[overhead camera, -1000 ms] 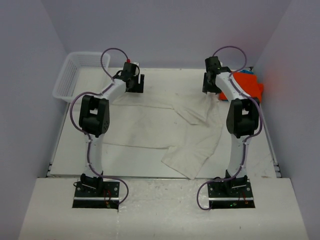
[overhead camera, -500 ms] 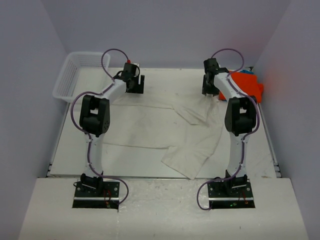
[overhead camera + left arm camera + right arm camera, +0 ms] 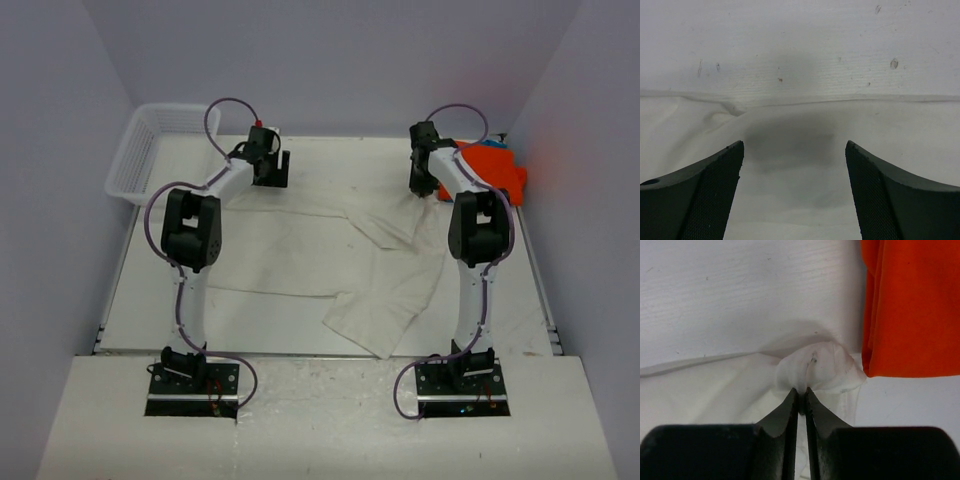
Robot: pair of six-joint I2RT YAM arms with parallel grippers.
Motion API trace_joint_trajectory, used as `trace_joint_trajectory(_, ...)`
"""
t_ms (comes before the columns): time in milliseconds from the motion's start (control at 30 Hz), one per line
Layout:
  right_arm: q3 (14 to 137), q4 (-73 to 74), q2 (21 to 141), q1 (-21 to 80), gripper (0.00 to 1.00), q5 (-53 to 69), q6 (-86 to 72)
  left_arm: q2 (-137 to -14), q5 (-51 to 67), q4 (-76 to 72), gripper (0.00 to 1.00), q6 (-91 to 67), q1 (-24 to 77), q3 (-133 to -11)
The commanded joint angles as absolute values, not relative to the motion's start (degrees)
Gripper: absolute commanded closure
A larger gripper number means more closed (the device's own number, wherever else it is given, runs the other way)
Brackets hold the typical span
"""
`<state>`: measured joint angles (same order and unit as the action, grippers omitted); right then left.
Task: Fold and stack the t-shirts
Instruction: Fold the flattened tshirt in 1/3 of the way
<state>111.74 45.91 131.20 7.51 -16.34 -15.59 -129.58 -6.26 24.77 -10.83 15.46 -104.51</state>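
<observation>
A large cream t-shirt lies spread and rumpled across the table's middle. An orange t-shirt is bunched at the far right, with a blue edge showing behind it. My right gripper is shut on the cream t-shirt, pinching a puckered corner right beside the orange t-shirt. My left gripper stands open just above the cream t-shirt, near its far edge, with nothing between its fingers. From above, the left gripper is over the far edge of the cloth, in from the left corner, and the right gripper at its far right corner.
A white mesh basket hangs over the table's far left corner. The table shows bare beyond the shirt's far edge. Walls close in on three sides.
My right gripper has closed onto the cream shirt's far right corner and moved lower. The left arm has stayed put.
</observation>
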Motion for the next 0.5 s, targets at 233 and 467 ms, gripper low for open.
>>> trace_joint_trajectory(233,113.03,47.11,129.38,5.01,1.0,-20.04,-16.79,-134.29,-10.19,25.93,0.16,-9.76,15.38,-107.32)
trace_joint_trajectory(467,112.67,47.9,129.72,2.99,1.0,-21.44,-17.05,-136.23,-10.72,26.02,0.16,-10.28,14.42,-106.61)
